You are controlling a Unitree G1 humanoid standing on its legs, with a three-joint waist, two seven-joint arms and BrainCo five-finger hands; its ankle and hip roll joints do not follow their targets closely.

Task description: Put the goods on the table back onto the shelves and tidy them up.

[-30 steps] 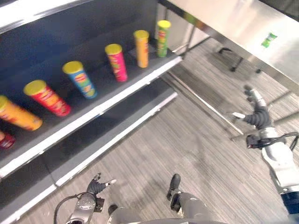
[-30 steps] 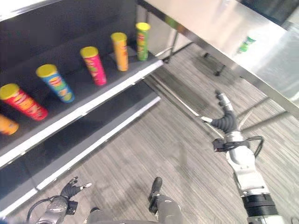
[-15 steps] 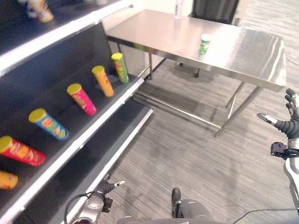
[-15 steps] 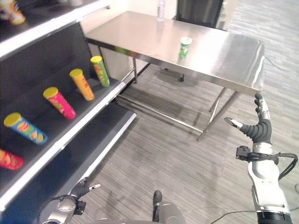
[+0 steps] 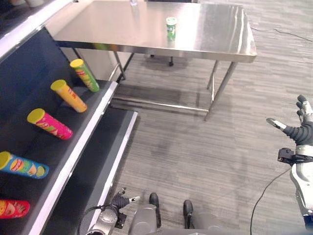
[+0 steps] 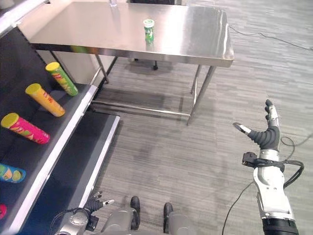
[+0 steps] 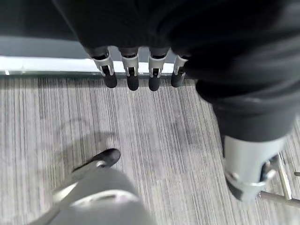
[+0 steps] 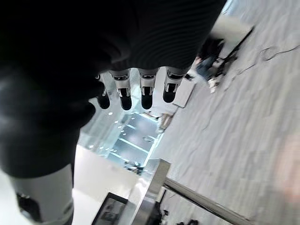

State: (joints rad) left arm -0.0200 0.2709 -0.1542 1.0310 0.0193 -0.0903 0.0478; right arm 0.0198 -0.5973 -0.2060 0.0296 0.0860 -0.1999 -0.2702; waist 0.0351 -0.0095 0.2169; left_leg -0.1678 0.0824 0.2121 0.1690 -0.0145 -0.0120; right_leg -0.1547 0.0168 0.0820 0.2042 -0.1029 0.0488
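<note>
Steel surface [image 5: 205, 29] ahead of us carries one green can [image 5: 171, 28], upright, well apart from both hands: our right hand [image 6: 266, 135], fingers spread and empty, looks nearer than our left hand [image 5: 120, 201], relaxed low by the shelves [image 5: 73, 156].

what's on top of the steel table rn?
One green can stands upright near the middle of the steel table. At the far edge the base of a clear bottle shows; its upper part is cut off by the picture. The rest of the top is bare.
</note>
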